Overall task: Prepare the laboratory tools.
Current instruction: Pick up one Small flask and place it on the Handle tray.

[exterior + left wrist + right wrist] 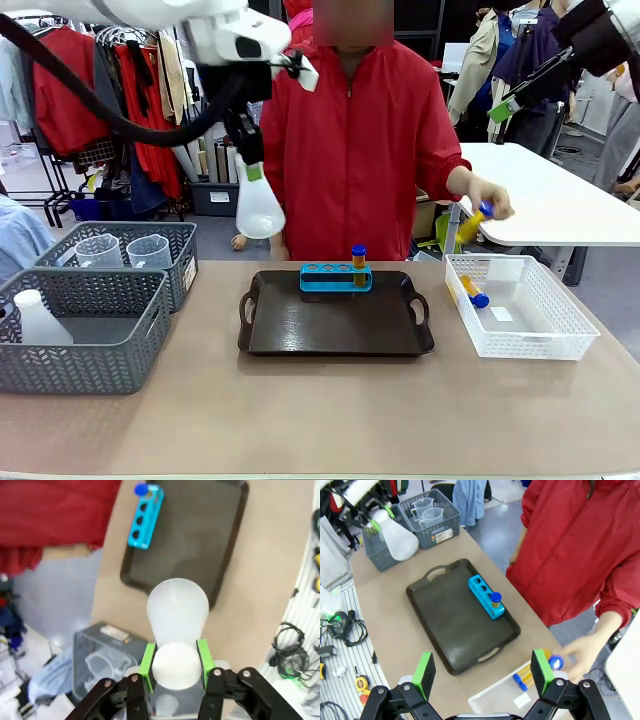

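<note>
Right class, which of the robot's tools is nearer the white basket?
Right. The right tool hangs open above the white basket; the left tool, gripping the flask, is up by the tray's opposite end.

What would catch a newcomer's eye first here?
The left gripper holds a translucent conical flask by its neck, raised in the air left of the dark tray. Across the table, a person's hand holds an orange tube near the white basket, while another tube stands in the blue rack on the tray.
</note>
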Motion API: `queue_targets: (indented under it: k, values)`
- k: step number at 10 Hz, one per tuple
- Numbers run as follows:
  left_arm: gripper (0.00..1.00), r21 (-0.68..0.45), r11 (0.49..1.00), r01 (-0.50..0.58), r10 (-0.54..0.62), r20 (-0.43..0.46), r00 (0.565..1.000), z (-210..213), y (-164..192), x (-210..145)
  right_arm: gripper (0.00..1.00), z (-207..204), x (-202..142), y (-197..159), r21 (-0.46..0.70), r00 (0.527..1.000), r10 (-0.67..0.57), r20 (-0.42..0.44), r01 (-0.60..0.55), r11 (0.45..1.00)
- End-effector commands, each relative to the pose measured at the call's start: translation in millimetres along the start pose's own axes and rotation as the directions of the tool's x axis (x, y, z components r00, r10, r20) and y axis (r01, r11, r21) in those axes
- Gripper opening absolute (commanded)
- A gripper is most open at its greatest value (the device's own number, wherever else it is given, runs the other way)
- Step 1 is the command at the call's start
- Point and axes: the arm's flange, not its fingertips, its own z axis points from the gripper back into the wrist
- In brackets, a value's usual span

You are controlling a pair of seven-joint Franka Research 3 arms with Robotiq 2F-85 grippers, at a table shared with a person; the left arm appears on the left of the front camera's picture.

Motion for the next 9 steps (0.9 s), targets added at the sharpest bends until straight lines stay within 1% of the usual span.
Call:
queue_targets:
  k: [1,2,4,5,6,7,9]
  values:
    - [0.00,-0.064,0.993,0.095,-0.094,0.018,0.995,-22.8,17.3,25.4,1.00,0.3,0.3,-0.1,0.010,1.000,0.006,0.012,-0.006,1.000]
    - [0.00,-0.080,0.990,0.119,-0.119,0.010,0.993,-42.3,18.3,39.6,1.00,0.3,0.3,-0.1,0.010,1.000,0.006,0.012,-0.006,1.000]
    - [0.00,-0.093,0.979,0.179,-0.177,0.031,0.984,-76.3,16.0,63.4,1.00,0.3,0.3,-0.1,0.010,1.000,0.006,0.012,-0.006,1.000]
    - [0.00,-0.093,0.980,0.176,-0.172,0.048,0.984,-90.6,13.3,71.1,1.00,0.3,0.3,-0.1,0.010,1.000,0.006,0.012,-0.006,1.000]
    - [0.00,-0.089,0.982,0.167,-0.166,0.028,0.986,-106.8,11.8,77.6,1.00,0.3,0.3,-0.1,0.010,1.000,0.006,0.012,-0.006,1.000]
    - [0.00,-0.104,0.981,0.163,-0.161,0.029,0.986,-112.1,12.1,79.7,1.00,0.3,0.3,-0.1,0.010,1.000,0.006,0.012,-0.006,1.000]
    - [0.00,-0.115,0.980,0.164,-0.161,0.034,0.986,-106.8,8.8,74.1,1.00,0.3,0.3,-0.1,0.010,1.000,0.006,0.012,-0.006,1.000]
